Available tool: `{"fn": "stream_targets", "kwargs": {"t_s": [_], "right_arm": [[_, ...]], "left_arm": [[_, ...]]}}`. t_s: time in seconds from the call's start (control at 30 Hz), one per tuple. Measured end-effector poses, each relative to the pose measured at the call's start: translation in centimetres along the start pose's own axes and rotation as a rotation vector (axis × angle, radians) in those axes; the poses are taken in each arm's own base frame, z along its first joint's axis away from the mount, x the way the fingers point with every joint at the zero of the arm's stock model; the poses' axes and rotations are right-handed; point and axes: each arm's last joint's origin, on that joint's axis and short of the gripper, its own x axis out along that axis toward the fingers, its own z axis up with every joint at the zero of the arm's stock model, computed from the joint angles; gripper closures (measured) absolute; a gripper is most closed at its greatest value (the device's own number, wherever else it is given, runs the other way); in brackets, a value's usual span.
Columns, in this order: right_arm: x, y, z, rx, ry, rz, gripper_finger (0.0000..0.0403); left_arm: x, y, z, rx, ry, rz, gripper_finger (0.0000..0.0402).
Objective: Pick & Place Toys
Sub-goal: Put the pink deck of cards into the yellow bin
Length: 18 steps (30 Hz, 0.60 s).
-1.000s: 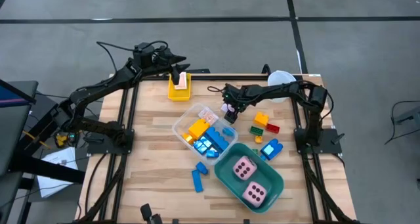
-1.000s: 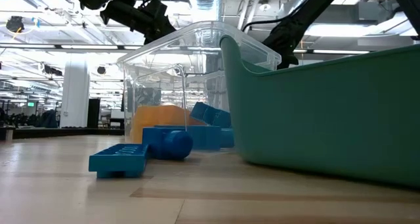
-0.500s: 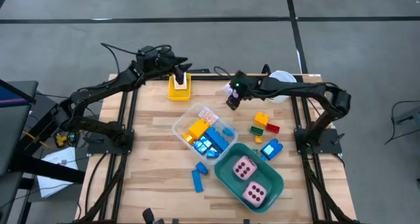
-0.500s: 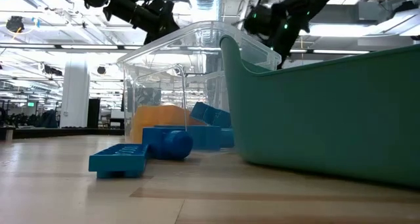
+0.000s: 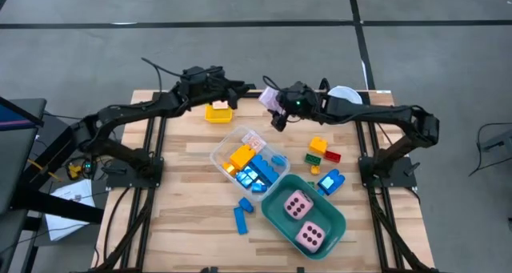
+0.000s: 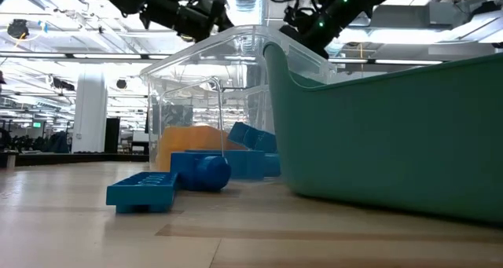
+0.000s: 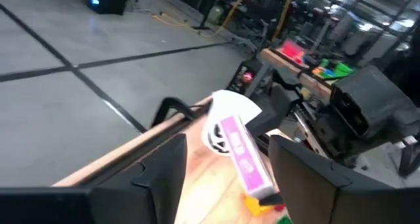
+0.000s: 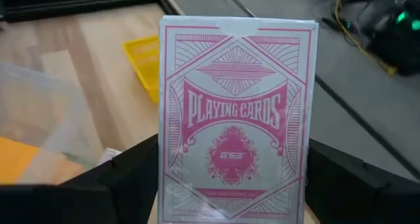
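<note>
Right gripper (image 5: 274, 105), upper centre of the high view: fingers clamped on pink-white card pack (image 8: 236, 119), held above the table's far edge. Left gripper (image 5: 244, 91), just left of it: fingers apart, nothing between them. Yellow tray (image 5: 218, 111) below it. Clear box (image 5: 248, 157) mid-frame; two dice (image 5: 298, 204) in teal tub (image 5: 336, 221), lower right

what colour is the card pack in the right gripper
Pink and white, ornate print; the card pack shows best in the right wrist view.

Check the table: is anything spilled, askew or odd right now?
Nothing looks damaged. Loose blue bricks lie on the table outside the clear tub. Oddest: the right gripper holds a card pack in the air, close to the left gripper.
</note>
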Motion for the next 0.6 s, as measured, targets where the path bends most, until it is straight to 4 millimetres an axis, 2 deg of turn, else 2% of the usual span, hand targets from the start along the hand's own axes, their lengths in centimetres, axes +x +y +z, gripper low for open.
{"fn": "stream_targets", "kwargs": {"t_s": [0.27, 0.6], "right_arm": [[-0.5, 1.0, 0.9, -0.024, -0.022, -0.035, 0.0091], [-0.5, 0.9, 1.0, -0.022, -0.023, -0.051, 0.0091]], "left_arm": [[2.2, -1.1, -1.7, -0.052, -0.021, -0.067, 0.0152], [4.2, -1.6, -3.4, -0.056, -0.020, -0.086, 0.0168]]}}
